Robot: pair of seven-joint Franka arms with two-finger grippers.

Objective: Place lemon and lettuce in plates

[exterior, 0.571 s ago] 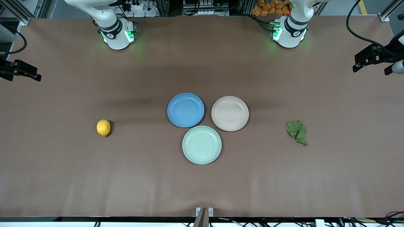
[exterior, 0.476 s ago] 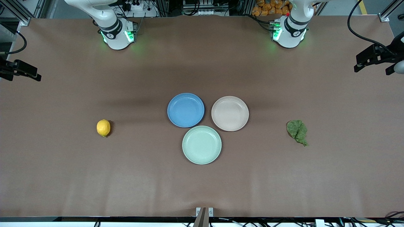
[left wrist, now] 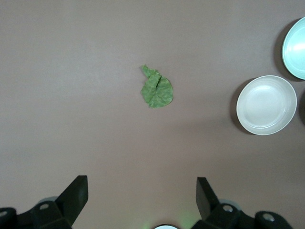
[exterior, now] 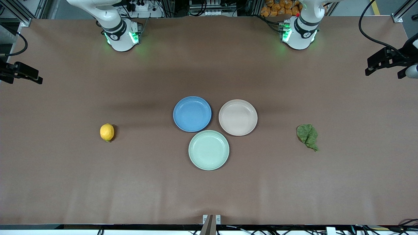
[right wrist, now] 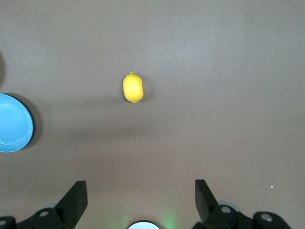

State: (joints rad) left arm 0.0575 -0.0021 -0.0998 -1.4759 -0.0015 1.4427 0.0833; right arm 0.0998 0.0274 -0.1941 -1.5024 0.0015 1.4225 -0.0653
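The yellow lemon (exterior: 107, 132) lies on the table toward the right arm's end; it also shows in the right wrist view (right wrist: 133, 88). The dark green lettuce (exterior: 307, 136) lies toward the left arm's end and shows in the left wrist view (left wrist: 157, 89). The blue plate (exterior: 192, 114) and the beige-pink plate (exterior: 238, 117) sit side by side at the table's middle, both empty. My left gripper (left wrist: 142, 193) is open and empty, high above the table near its base. My right gripper (right wrist: 141, 195) is open and empty, high near its base. Both grippers show in the front view.
A pale mint-green plate (exterior: 208, 149) sits nearer the front camera, touching the gap between the other two plates. My black grippers hang at both ends of the table. The arm bases (exterior: 121, 36) stand along the table's back edge.
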